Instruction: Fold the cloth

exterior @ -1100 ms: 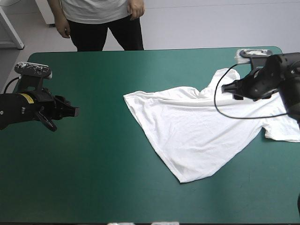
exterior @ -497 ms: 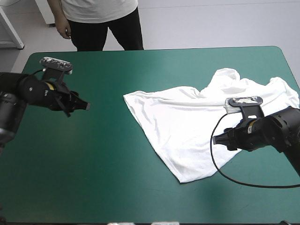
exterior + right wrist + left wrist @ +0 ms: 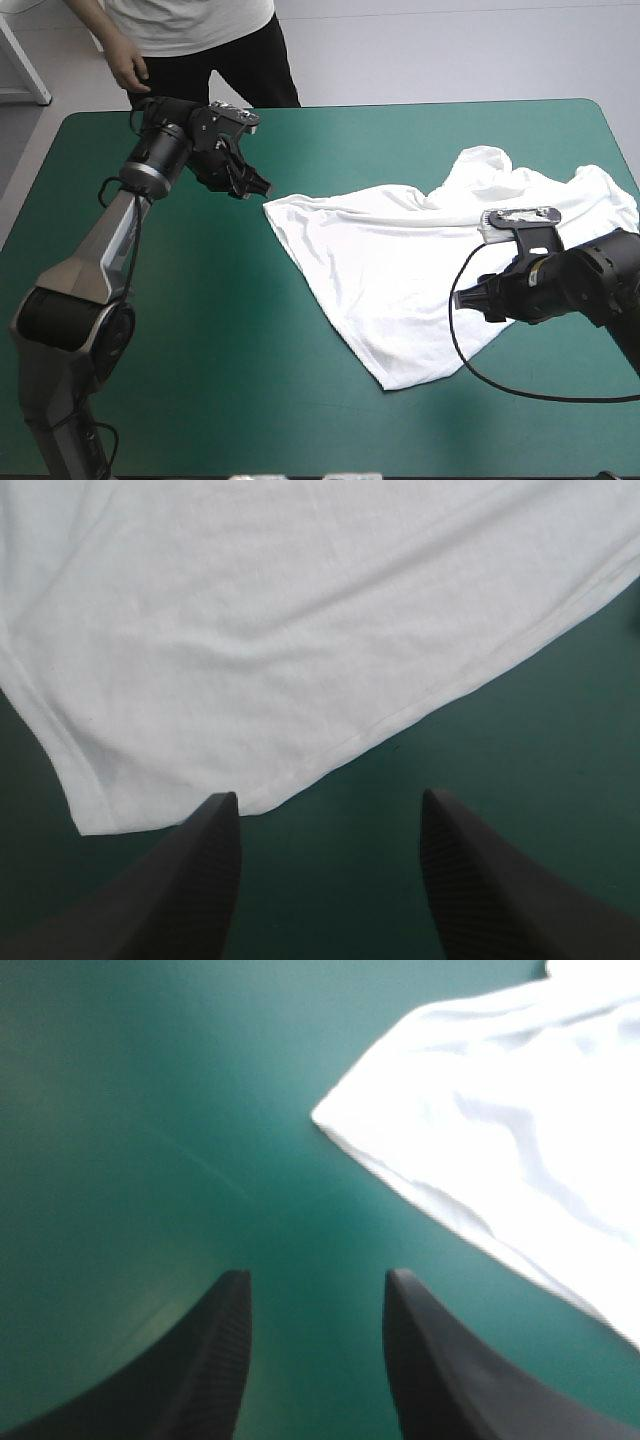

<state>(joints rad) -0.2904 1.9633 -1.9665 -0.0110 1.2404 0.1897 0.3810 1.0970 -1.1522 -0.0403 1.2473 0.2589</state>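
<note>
The white T-shirt lies spread and wrinkled on the right half of the table, one pointed corner toward the front. My left gripper is reached out over the far side, open, just short of the shirt's far-left corner. In the left wrist view that corner lies ahead of the open left gripper, on the teal-green cover. My right gripper hovers open over the shirt's front right part. Its wrist view shows the shirt's hem running just ahead of the right gripper, with nothing between the fingers.
The table's far edge runs close behind my left gripper. A person's hand hangs just beyond that edge, near my left arm. A bunched sleeve of the shirt reaches toward the table's right edge.
My left arm swung from the table's left side across to the far side, up to the shirt's far-left corner. The right gripper came down from the far right earlier and has since stayed put.
</note>
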